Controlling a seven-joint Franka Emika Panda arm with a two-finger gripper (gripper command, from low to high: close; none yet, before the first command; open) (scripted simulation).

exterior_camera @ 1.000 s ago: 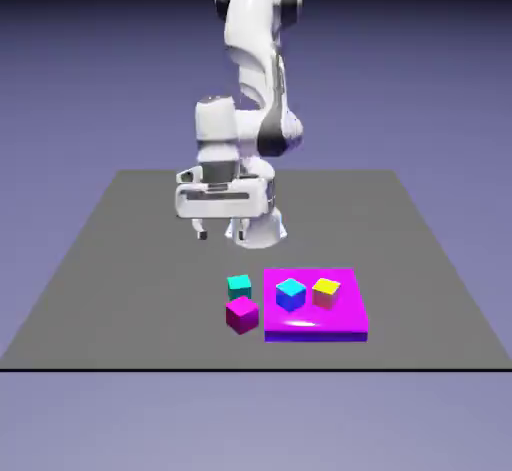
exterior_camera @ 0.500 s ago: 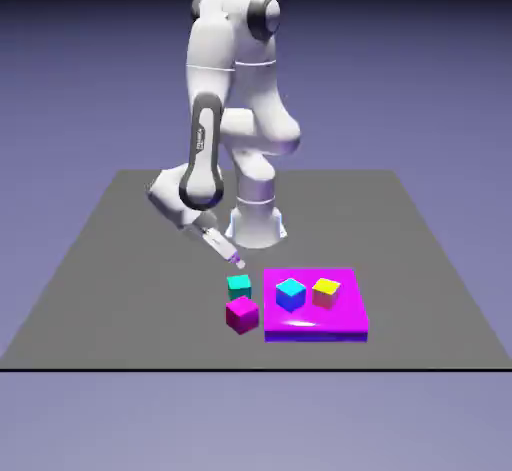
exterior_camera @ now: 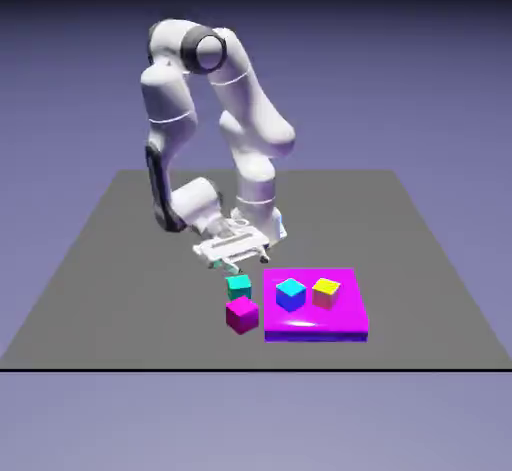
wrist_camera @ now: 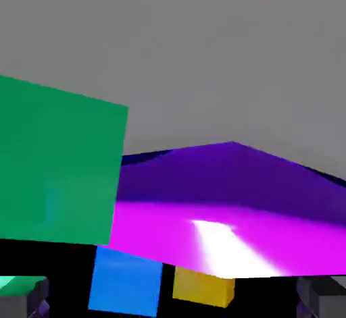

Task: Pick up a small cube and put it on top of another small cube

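Jaws apart, the gripper could clip the teal cube, left of centre, if lowered off-line.

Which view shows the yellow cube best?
The exterior view: the yellow cube shows whole there, on the magenta slab beside the blue cube. The hand view shows only part of it, low in the picture.

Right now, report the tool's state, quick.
Tool: open, fingertips wide apart, nothing held; it hangs just above and behind the teal cube in the exterior view.
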